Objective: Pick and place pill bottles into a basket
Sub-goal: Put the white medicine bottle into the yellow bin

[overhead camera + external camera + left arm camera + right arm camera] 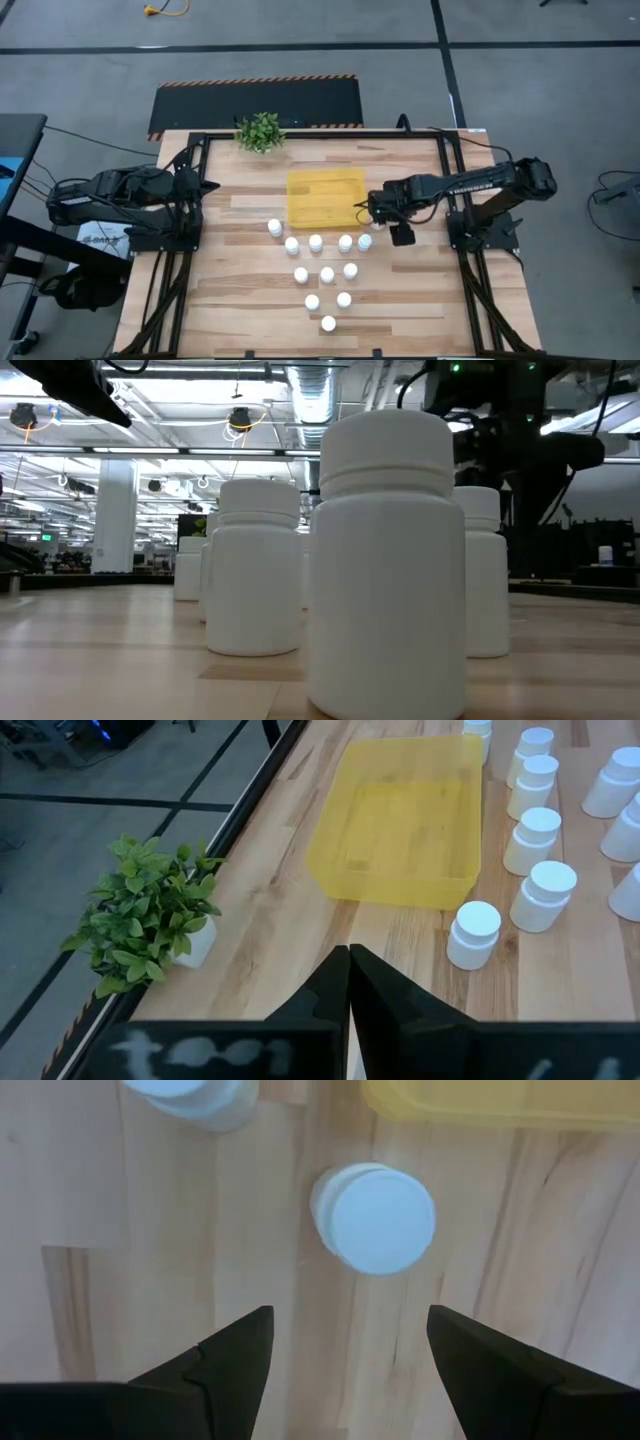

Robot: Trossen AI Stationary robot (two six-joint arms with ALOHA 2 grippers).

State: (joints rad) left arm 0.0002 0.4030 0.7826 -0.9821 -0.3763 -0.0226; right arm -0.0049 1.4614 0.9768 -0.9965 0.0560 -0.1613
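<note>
A: Starting nearest the desk's front edge, what stood there?

B: One of the pill bottles stood alone, the tip of an upright white cluster. Behind it came a pair, then a row of three, then a longer row just in front of the basket, with one more bottle off that row's left end.

A: And the basket itself?

B: The yellow basket sat flat on the desk with no bottle inside it.

A: Where was the right pincer?

B: By the basket's front right corner, fingers spread wide and gripping nothing. A target bottle stood upright just ahead of the fingertips, not between them and untouched, beside the basket's wall.

A: The left pincer?

B: Pressed shut on nothing, well left of the basket, over the desk's left side.

A: Farthest back?

B: A small green plant sat beyond the basket at the desk's rear edge.
</note>
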